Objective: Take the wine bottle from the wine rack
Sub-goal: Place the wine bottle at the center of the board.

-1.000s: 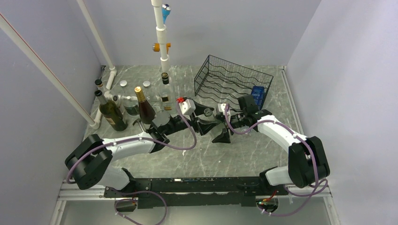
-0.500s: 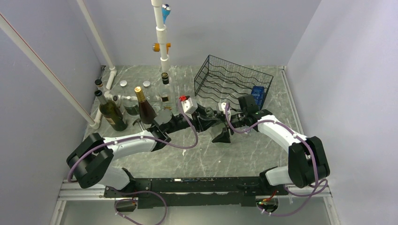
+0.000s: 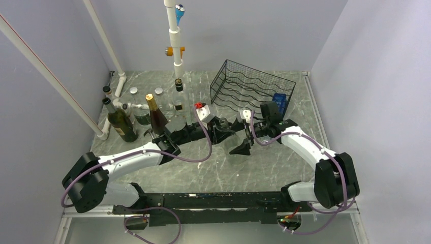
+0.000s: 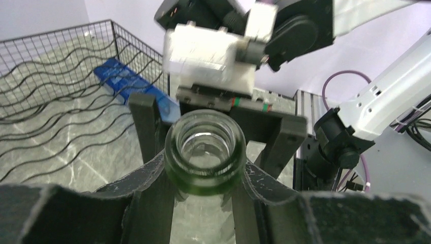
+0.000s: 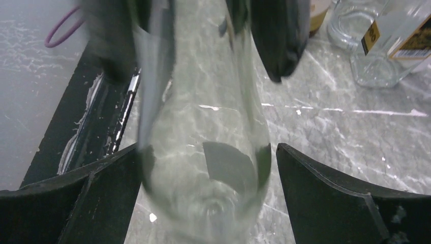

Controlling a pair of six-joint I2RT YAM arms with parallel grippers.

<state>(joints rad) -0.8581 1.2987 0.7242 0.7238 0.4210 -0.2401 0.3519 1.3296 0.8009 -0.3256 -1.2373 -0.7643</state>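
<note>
One clear glass bottle (image 4: 203, 183) is held at the middle of the table (image 3: 203, 173), just before the one black wavy wire rack (image 3: 251, 89). The left gripper (image 4: 204, 201) clamps its neck; the right gripper (image 5: 206, 168) gapes wide around its round base.

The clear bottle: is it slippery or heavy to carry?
Probably slippery: the bottle is smooth glass, held at its neck by the left gripper. Likely light: it looks empty. With the right gripper open, its base may droop.

Left gripper (image 4: 206, 175) has clamped the wine bottle (image 5: 203, 142); right gripper (image 5: 208, 175) has spread its jaws wide.
</note>
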